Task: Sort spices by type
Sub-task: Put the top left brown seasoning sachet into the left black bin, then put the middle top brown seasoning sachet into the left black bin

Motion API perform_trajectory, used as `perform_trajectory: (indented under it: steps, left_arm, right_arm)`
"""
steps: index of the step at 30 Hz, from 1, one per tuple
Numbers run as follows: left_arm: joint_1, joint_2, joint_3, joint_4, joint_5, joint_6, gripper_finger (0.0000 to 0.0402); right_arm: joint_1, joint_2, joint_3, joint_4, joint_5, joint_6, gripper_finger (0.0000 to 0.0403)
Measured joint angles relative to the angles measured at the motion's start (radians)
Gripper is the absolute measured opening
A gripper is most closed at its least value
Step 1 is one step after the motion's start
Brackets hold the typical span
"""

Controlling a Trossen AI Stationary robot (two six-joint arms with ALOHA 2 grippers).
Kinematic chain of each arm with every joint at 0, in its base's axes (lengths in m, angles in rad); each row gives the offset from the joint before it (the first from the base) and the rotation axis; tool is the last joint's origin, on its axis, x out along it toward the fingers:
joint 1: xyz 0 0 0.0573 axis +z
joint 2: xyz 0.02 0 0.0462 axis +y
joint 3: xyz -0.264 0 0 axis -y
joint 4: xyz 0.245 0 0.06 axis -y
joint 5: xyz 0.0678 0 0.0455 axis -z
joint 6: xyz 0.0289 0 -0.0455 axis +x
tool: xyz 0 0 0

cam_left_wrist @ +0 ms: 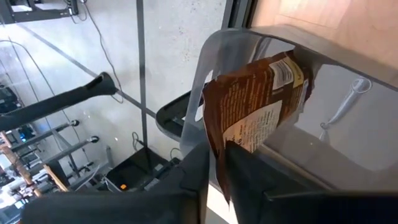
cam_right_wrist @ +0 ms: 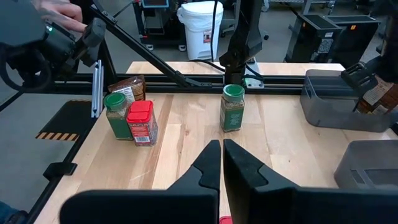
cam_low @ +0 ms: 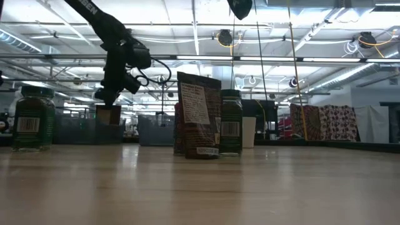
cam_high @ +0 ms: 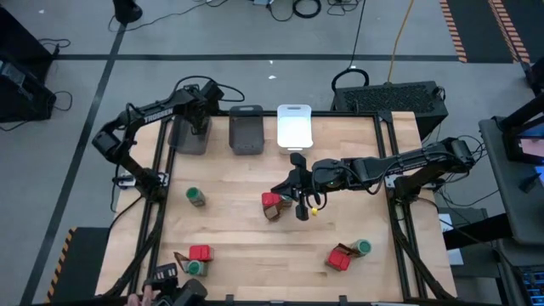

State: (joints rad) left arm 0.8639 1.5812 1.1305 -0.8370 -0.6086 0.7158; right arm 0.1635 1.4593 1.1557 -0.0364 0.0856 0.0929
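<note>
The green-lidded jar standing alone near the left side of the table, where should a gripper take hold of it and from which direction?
Probably from straight above, closing the fingers across the round body just under the lid. The green-lidded jar stands upright with open table all round it, so nothing blocks a descent. The green lid is about as wide as the body.

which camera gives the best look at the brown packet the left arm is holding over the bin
The left wrist view: the brown packet is in the middle of it, pinched in the left gripper over the dark grey bin. The low view shows it small, far off. The right wrist view catches one edge. The high view hides it.
</note>
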Motion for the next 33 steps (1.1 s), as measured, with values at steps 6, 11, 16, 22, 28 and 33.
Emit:
perform_trajectory:
  steps: [6, 11, 16, 22, 28, 33]
  left_arm:
    - [0.000, 0.000, 0.000, 0.001, -0.018, -0.001, 0.0128]
    - [-0.009, -0.027, 0.000, -0.005, -0.103, -0.025, 0.0182]
    - [-0.051, -0.127, 0.000, -0.043, -0.018, -0.065, 0.0212]
    - [-0.138, -0.297, 0.000, -0.110, 0.138, -0.172, 0.0215]
    - [-0.255, -0.465, 0.000, -0.162, 0.411, -0.391, 0.0215]
    - [-0.379, -0.530, 0.000, -0.167, 0.592, -0.638, 0.0215]
  right_arm:
    - [0.000, 0.000, 0.000, 0.000, 0.000, 0.000, 0.0000]
    - [0.000, 0.000, 0.000, 0.000, 0.000, 0.000, 0.0000]
    - [0.000, 0.000, 0.000, 0.001, 0.000, 0.000, 0.0000]
    - [0.000, 0.000, 0.000, 0.003, 0.000, 0.000, 0.0000]
    - [0.000, 0.000, 0.000, 0.003, 0.000, -0.019, 0.0000]
    - [-0.006, 0.000, 0.000, 0.002, 0.001, -0.047, 0.0000]
